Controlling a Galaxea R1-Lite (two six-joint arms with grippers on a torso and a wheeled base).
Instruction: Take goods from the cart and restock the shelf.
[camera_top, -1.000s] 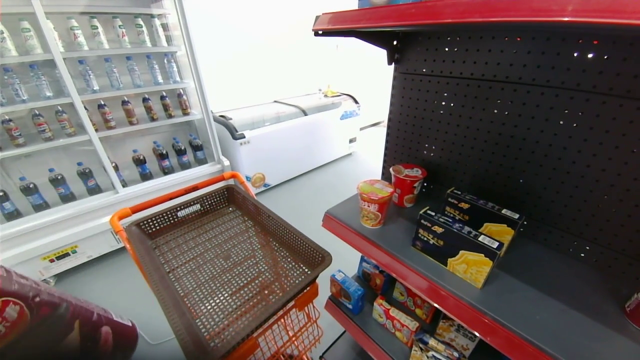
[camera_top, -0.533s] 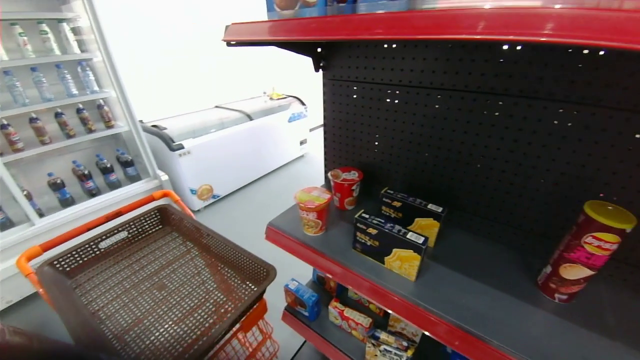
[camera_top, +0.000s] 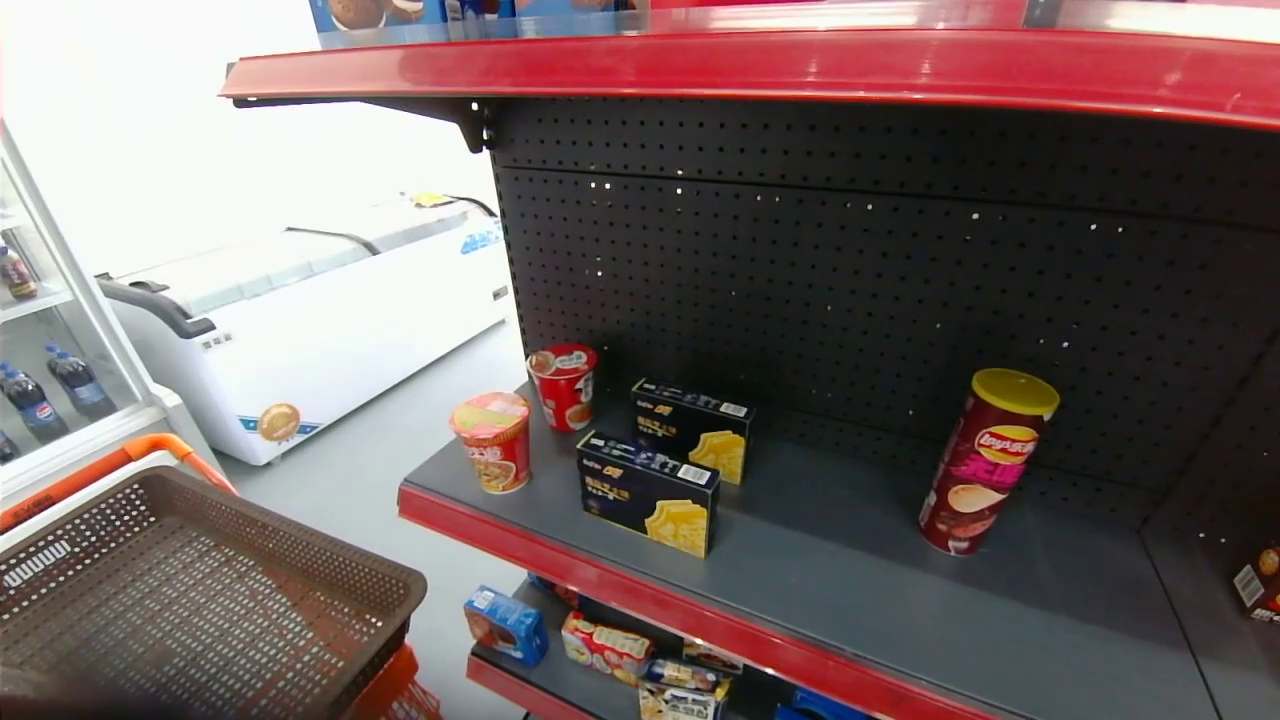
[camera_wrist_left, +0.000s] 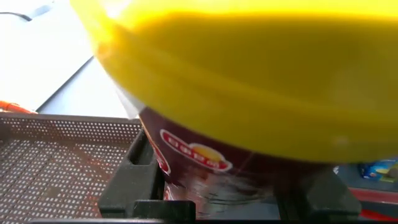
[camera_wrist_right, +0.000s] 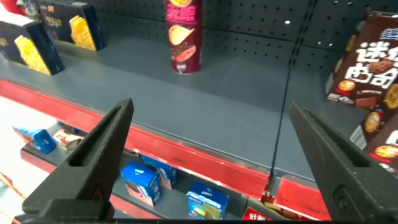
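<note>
My left gripper (camera_wrist_left: 227, 196) is shut on a dark red chips can (camera_wrist_left: 199, 158) with a yellow lid (camera_wrist_left: 249, 74), held over the brown cart basket (camera_wrist_left: 56, 168). The basket (camera_top: 180, 600) sits at the lower left in the head view. A matching chips can (camera_top: 985, 460) stands upright on the grey shelf board (camera_top: 850, 580). My right gripper (camera_wrist_right: 211, 162) is open in front of the shelf's red edge, with that can (camera_wrist_right: 184, 37) farther back.
Two cup noodles (camera_top: 492, 442) and two dark blue boxes (camera_top: 648, 492) stand at the shelf's left end. A brown snack box (camera_wrist_right: 367, 62) stands beyond a divider. Small packs (camera_top: 505, 625) lie on the lower shelf. A white chest freezer (camera_top: 300, 310) stands behind.
The head camera has swung right, from the drinks cooler and cart toward the shelf. The goods on the shelf have not moved.
</note>
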